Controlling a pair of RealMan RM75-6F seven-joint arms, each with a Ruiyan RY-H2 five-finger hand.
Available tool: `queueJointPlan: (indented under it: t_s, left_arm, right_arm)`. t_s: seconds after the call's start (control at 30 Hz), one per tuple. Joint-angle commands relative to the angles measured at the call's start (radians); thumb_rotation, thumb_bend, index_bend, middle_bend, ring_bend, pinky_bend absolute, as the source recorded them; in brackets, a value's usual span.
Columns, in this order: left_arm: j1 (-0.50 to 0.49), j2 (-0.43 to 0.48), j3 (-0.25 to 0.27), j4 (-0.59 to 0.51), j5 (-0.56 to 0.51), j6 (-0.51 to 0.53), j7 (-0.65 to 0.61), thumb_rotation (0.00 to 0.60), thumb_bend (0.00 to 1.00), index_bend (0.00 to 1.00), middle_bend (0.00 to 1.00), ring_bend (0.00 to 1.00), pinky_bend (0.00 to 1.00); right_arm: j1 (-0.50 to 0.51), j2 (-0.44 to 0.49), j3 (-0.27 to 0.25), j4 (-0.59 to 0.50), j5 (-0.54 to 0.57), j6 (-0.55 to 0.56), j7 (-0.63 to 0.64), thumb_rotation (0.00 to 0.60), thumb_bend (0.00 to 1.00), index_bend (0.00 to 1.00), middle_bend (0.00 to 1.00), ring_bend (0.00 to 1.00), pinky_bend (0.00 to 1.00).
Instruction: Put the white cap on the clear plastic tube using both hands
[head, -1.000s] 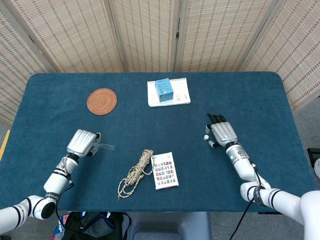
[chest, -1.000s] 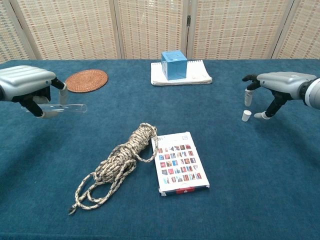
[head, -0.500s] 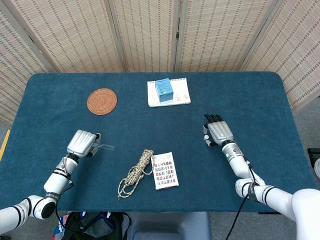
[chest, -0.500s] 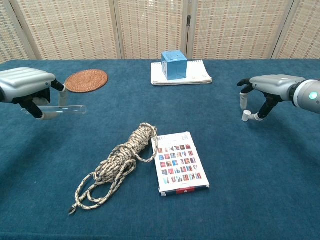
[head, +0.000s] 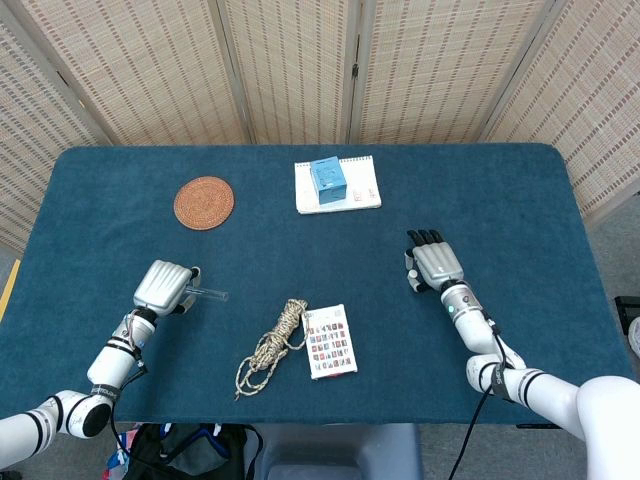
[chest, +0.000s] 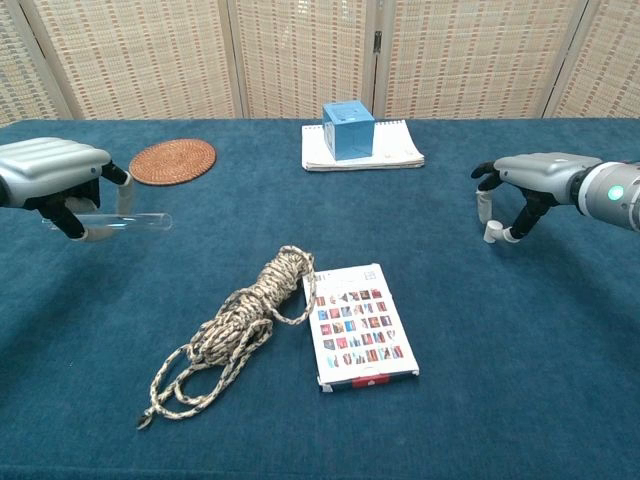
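Chest view: right hand (chest: 525, 180) shifted inward since a second ago, fingers now curled around white cap (chest: 490, 232) on table (chest: 480, 330), grip unconfirmed; left hand (chest: 55, 175) unchanged, holding clear plastic tube (chest: 135, 222) level; capping pending.

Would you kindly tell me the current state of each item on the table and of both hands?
Clear tube: uncapped, held level above the table by the left hand.
White cap: on the cloth, right hand closing around it.
Rope: loosely coiled.
Card booklet: flat, closed.
Blue box: atop the notepad.
Coaster: flat.
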Motion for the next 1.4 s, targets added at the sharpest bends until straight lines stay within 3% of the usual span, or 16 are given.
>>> queueJointPlan:
  t_s: [0.03, 0.5, 0.67, 0.83, 1.13, 1.4]
  left_arm:
    - [0.0, -0.001, 0.0, 0.003, 0.0, -0.001, -0.002, 0.6, 0.34, 0.62, 1.0, 0.95, 1.0]
    - [0.001, -0.004, -0.001, 0.011, 0.001, -0.007, -0.008, 0.6, 0.34, 0.62, 1.0, 0.95, 1.0]
    - [-0.003, 0.005, -0.013, 0.0, -0.007, -0.013, -0.02, 0.6, 0.34, 0.62, 1.0, 0.95, 1.0]
    - [-0.014, 0.026, -0.042, -0.042, -0.036, -0.035, -0.056, 0.6, 0.34, 0.62, 1.0, 0.95, 1.0]
    - [-0.039, 0.074, -0.099, -0.158, -0.104, -0.073, -0.117, 0.6, 0.34, 0.62, 1.0, 0.95, 1.0]
    - [-0.075, 0.105, -0.141, -0.259, -0.156, -0.126, -0.175, 0.6, 0.34, 0.62, 1.0, 0.95, 1.0]
  right_arm:
    - [0.001, -0.001, 0.001, 0.001, 0.001, 0.0, -0.002, 0.6, 0.32, 0.47, 0.07, 0.0, 0.0]
    - [0.001, 0.005, 0.007, -0.009, 0.003, 0.006, -0.008, 0.6, 0.37, 0.56, 0.14, 0.0, 0.0]
    - [-0.005, 0.046, 0.02, -0.069, -0.016, 0.031, 0.009, 0.6, 0.4, 0.62, 0.19, 0.0, 0.0]
    - [-0.013, 0.139, 0.046, -0.206, -0.047, 0.077, 0.024, 0.6, 0.41, 0.65, 0.22, 0.0, 0.0]
    - [-0.051, 0.341, 0.1, -0.553, -0.134, 0.186, 0.089, 0.6, 0.41, 0.68, 0.24, 0.0, 0.0]
    - [-0.068, 0.427, 0.119, -0.753, -0.207, 0.249, 0.123, 0.6, 0.41, 0.68, 0.25, 0.0, 0.0]
